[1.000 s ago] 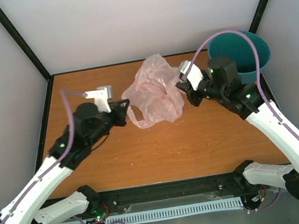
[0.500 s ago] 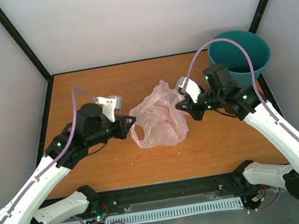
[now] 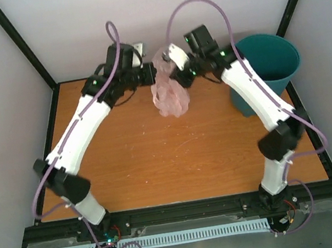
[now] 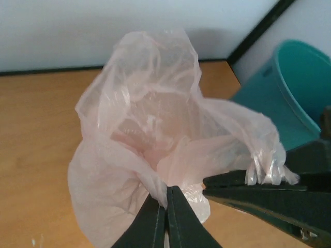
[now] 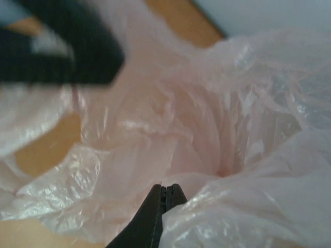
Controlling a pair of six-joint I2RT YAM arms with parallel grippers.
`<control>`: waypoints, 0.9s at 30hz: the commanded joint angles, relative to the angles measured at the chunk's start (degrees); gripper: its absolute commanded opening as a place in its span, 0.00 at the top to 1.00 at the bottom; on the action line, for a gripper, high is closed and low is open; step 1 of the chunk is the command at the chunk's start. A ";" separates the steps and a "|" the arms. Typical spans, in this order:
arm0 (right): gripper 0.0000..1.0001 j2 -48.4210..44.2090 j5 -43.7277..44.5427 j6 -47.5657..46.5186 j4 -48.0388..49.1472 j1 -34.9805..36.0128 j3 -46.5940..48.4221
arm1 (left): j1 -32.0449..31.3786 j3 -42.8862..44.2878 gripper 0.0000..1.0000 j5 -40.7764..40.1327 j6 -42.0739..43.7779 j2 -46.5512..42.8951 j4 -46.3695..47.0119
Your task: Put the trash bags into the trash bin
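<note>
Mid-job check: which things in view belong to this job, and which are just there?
Part of the job: pink bag; teal bin; left hand and right hand, both shut on the bag.
Just there: wooden table; purple cables.

Between your matt black fingers (image 4: 144,228) the bag (image 4: 150,119) is thin, crinkly, glossy plastic; the bin (image 4: 289,98) beyond, smooth plastic.
</note>
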 commanded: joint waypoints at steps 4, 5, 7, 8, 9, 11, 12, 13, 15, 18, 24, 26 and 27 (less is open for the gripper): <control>0.97 9.47 6.85 -2.50 -5.40 -0.66 49.80 | 1.81 34.76 0.99 -3.34 4.73 2.54 -3.04; 0.97 6.22 5.38 -2.91 -0.97 -0.65 47.61 | 1.73 34.35 0.99 -2.15 4.60 0.37 0.38; 0.97 -5.29 1.97 -3.60 9.92 -0.66 34.20 | 1.63 26.51 0.99 3.85 4.99 -6.09 9.46; 0.97 -11.08 0.15 -3.46 15.10 -0.65 21.74 | 1.47 20.33 0.99 6.56 4.94 -9.88 13.95; 0.97 -16.05 -1.50 -3.26 20.19 -0.65 11.85 | 1.31 12.68 0.99 8.53 4.74 -13.44 17.48; 0.97 -24.79 -3.88 -3.86 27.55 -0.60 -7.31 | 0.91 -4.37 0.99 7.29 3.86 -18.61 19.02; 0.96 -27.40 -3.55 -4.68 28.81 -0.50 -16.30 | 0.81 -12.87 0.99 4.92 2.37 -20.26 17.26; 0.91 -28.91 -1.14 -5.59 29.44 -0.41 -24.98 | 0.47 -21.63 0.99 2.39 -1.26 -21.50 14.48; 0.96 -25.16 8.14 -9.61 22.70 0.70 -37.38 | 0.10 -38.07 0.99 13.05 -4.89 -21.64 15.85; 0.97 -15.21 -0.47 -9.55 6.71 -2.89 -41.14 | -1.53 -50.83 0.99 12.59 -7.29 -25.73 17.47; 0.97 -37.96 -19.80 -4.93 8.16 -2.53 -45.86 | -4.91 -42.63 0.99 5.98 -5.08 -41.18 13.21; 0.97 -40.98 -22.47 -2.75 6.74 -2.51 -40.49 | -4.90 -39.23 0.99 5.01 -4.49 -42.70 11.22; 0.97 -41.53 -23.76 -1.99 5.59 -2.54 -38.11 | -4.90 -38.09 0.99 4.83 -4.32 -43.24 10.55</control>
